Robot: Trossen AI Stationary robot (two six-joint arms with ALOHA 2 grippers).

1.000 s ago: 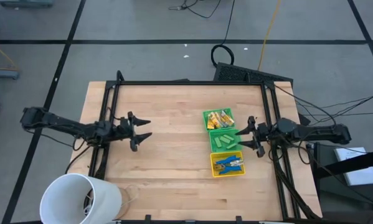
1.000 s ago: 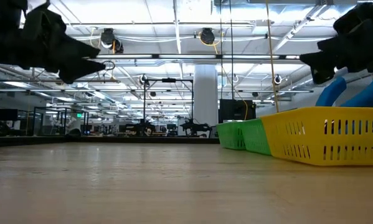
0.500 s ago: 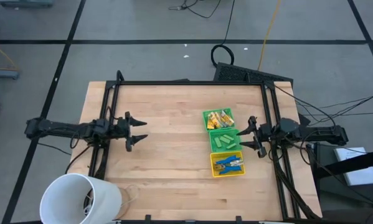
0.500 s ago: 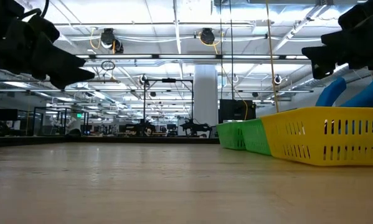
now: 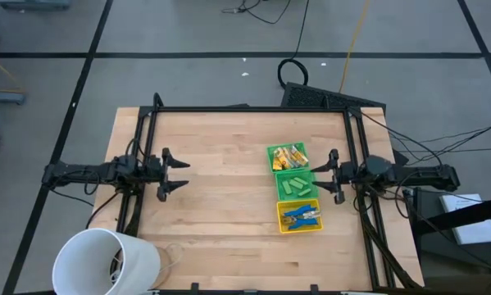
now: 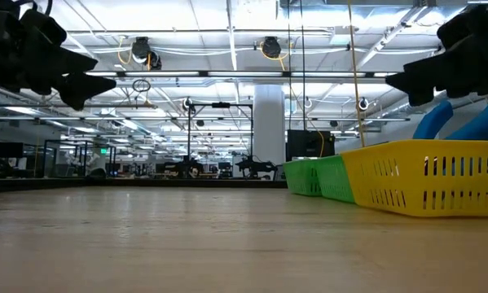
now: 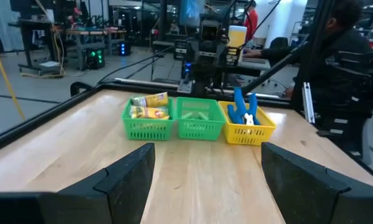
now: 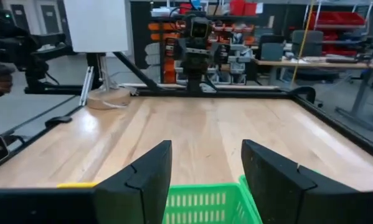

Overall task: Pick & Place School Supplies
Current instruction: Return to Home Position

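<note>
Seen from above, the light wooden table [image 5: 229,147] fills the middle of the frame, and three small slotted plastic bins stand in a touching column right of centre. The upper green bin [image 5: 269,157] holds the yellow-tan wrapped blocks [image 5: 290,154]. The middle green bin [image 5: 278,188] holds the short bright-green pieces [image 5: 297,186]. The yellow bin [image 5: 299,230] at the foot of the column holds the blue-handled pliers [image 5: 301,216].

The left gripper [image 5: 179,174] hangs over bare wood left of centre, well apart from the bins, with its jaws spread wide and holding nothing. Its wrist camera looks between its two dark fingers [image 7: 127,171] straight at the row of bins across the table.

The right gripper [image 5: 332,174] sits just beside the middle green bin, at the right edge of the table. Its jaws are about half open and hold nothing. Between its fingers [image 8: 270,171] the green rim shows close below.

From table height, the yellow bin fills the right side of the frame, and blue handles rise above its rim at the far right. A large white cup [image 5: 106,260] lies in the lower left corner of the overhead frame.
</note>
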